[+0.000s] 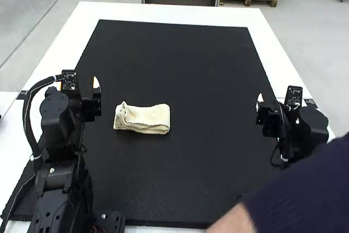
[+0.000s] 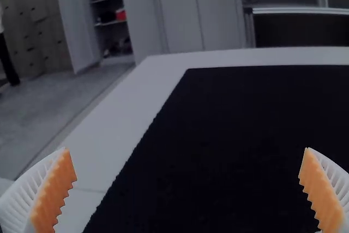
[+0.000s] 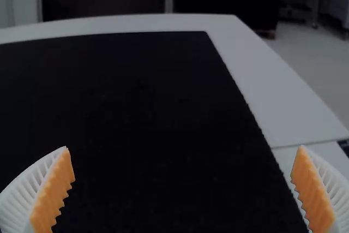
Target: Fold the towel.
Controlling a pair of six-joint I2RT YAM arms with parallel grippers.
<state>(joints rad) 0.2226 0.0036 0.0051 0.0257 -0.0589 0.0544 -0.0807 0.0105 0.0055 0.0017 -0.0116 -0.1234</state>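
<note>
Wide open and holding nothing, the left gripper (image 2: 186, 148) has its 2 ribbed white fingers (image 2: 19, 200) well apart over the left border of the black mat (image 1: 180, 178). Across at the mat's right side, the right gripper (image 3: 182, 147) is just as wide and just as empty. Between them, left of the mat's middle, lies the cream towel (image 1: 143, 119), folded into 1 short, layered strip; its left end looks bunched, with a small peak standing up, while its right end is a smooth, rounded fold. I judge the folding all but done, perhaps finished. If more is wanted, the next move would be a light pinch by the left gripper to settle that peak without opening the layers; otherwise, both can leave it alone.
</note>
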